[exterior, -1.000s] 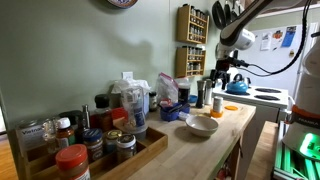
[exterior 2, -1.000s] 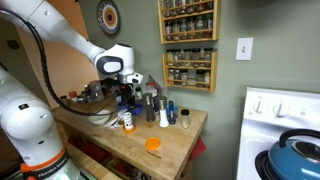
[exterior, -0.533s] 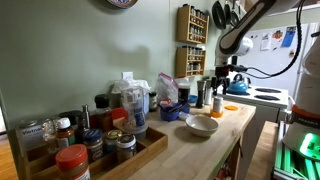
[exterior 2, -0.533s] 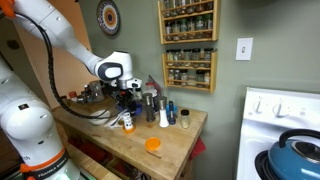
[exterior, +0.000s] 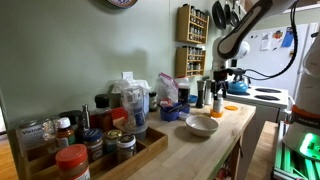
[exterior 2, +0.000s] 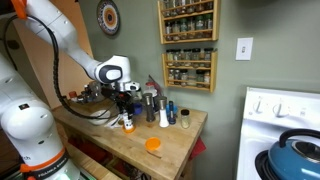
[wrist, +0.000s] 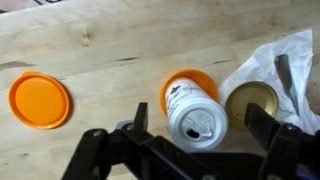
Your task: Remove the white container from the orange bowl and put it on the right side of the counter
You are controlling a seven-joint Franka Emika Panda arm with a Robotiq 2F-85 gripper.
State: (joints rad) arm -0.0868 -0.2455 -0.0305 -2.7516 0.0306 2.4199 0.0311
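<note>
While the end effector (wrist: 200, 128) hangs over the counter (wrist: 100, 40), its fingers (wrist: 137, 125) are spread wide, one on each side of the white container (wrist: 193, 112). There's a clear gap on the side toward the crinkled wrapper (wrist: 290, 55); can't tell if the other side is touching. The container stands upright in the orange bowl (wrist: 185, 78), with only the bowl's rim showing behind it. A second orange round piece (wrist: 40, 100) lies flat on bare wood, well apart from the bowl. A brass-coloured lid (wrist: 250, 100) sits on the wrapper just beside the container. In an exterior view the end effector (exterior 2: 126, 103) is right above the container (exterior 2: 127, 120), mid-counter and back from the front edge. The second orange piece (exterior 2: 152, 144) is nearer that edge, and dark bottles (exterior 2: 150, 105) stand along the back edge. In an exterior view a cream bowl (exterior: 202, 125) sits near the front edge, well short of the end effector (exterior: 221, 82) at the stove end.
</note>
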